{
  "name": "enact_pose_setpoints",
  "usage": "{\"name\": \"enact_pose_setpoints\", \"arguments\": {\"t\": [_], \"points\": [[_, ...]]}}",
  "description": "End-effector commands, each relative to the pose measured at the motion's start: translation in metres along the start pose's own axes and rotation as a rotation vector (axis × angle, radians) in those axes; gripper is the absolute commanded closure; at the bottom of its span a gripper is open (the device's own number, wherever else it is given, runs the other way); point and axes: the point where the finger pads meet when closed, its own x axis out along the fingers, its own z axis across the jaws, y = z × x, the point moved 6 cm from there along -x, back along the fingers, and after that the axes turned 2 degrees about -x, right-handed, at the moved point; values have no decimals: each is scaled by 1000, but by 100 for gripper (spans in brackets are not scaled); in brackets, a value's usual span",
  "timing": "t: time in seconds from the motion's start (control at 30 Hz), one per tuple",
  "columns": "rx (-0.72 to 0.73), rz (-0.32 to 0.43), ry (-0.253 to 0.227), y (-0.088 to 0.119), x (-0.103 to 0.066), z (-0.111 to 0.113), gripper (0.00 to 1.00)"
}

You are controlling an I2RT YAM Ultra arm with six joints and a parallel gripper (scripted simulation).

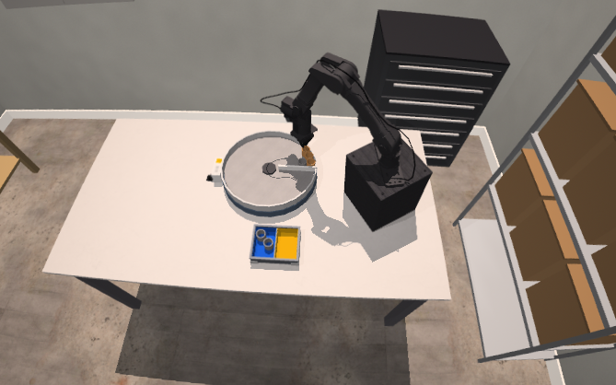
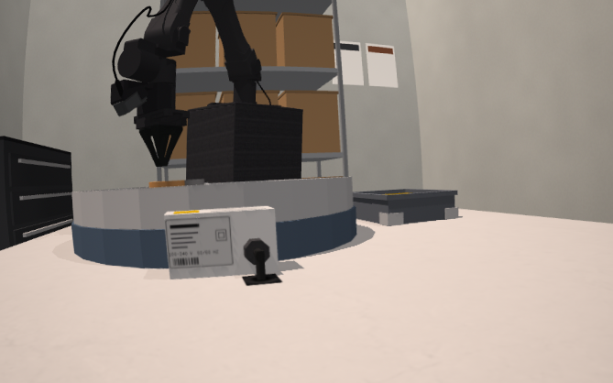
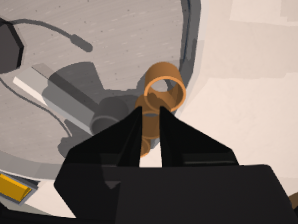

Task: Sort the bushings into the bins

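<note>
Bronze bushings stand on the round grey turntable [image 1: 252,186] [image 2: 251,200] [image 3: 100,16], close to its right rim. My gripper [image 1: 306,142] [image 2: 159,164] [image 3: 150,113] hangs just above them, with the fingers nearly together and nothing between them. A grey steel bushing [image 1: 302,161] [image 2: 194,180] stands beside the bronze ones, at the end of a white bar. The blue bin [image 1: 256,250] holds two steel bushings [image 1: 261,233] [image 1: 268,242]. The yellow bin [image 1: 286,243] beside it holds nothing.
A white control box [image 1: 215,168] [image 2: 220,240] with a knob stands at the turntable's left side. The arm's black pedestal [image 1: 381,186] [image 2: 244,137] stands to the right. A black drawer cabinet [image 1: 434,81] and shelves with cartons stand beyond the table.
</note>
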Motion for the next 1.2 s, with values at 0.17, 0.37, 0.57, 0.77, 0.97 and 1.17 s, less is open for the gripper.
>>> {"name": "enact_pose_setpoints", "arguments": {"t": [0.17, 0.37, 0.57, 0.77, 0.97, 1.17], "points": [[3, 5, -4, 2, 1, -3, 86], [3, 5, -4, 2, 1, -3, 86], [0, 7, -4, 5, 1, 1, 86], [-4, -3, -6, 1, -2, 5, 86], [-4, -3, -6, 1, -2, 5, 86], [-4, -3, -6, 1, -2, 5, 86]]}}
